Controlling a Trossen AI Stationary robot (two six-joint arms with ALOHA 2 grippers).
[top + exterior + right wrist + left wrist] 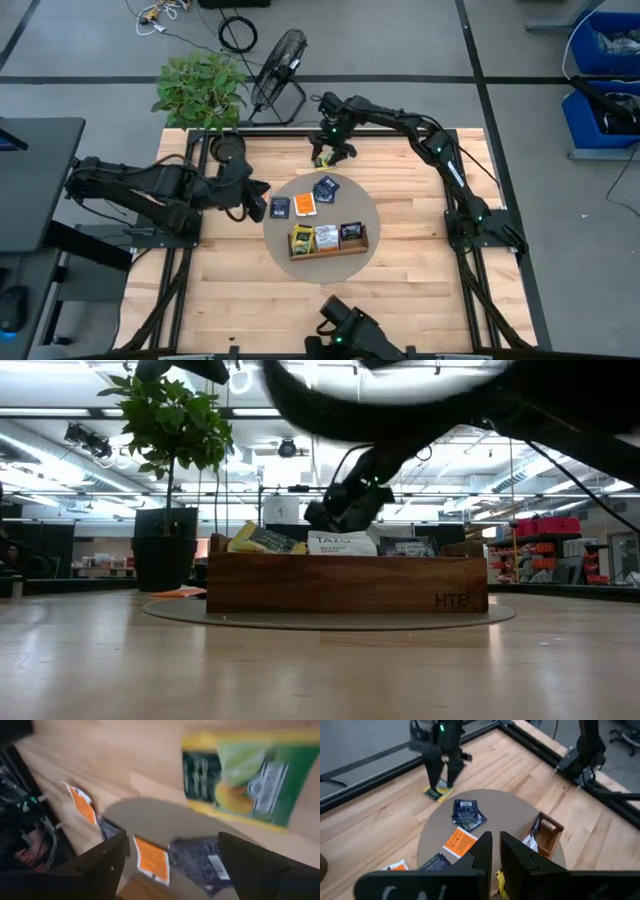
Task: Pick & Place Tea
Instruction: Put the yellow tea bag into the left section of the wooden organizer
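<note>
Three tea packets (326,238) filed in the wooden tray (365,244) from above, at 6 o'clock on the round mat (365,205); loose on the mat at 10 to 12 o'clock, a dark blue packet (281,207), an orange one (304,204) and a blue pair (326,188); off the mat at 12 o'clock, a green-and-yellow packet (322,159) under the right gripper (333,152); left gripper (262,200) moving at 9 o'clock. From table height, only packet tops above the tray front. Past the left wrist, fingers (485,847) nearly together, gripping nothing. Past the right wrist, fingers (105,860) spread wide, green-and-yellow packet flat on the wood, ungrasped. Judged roughly a third done; at least four or five packets left.
</note>
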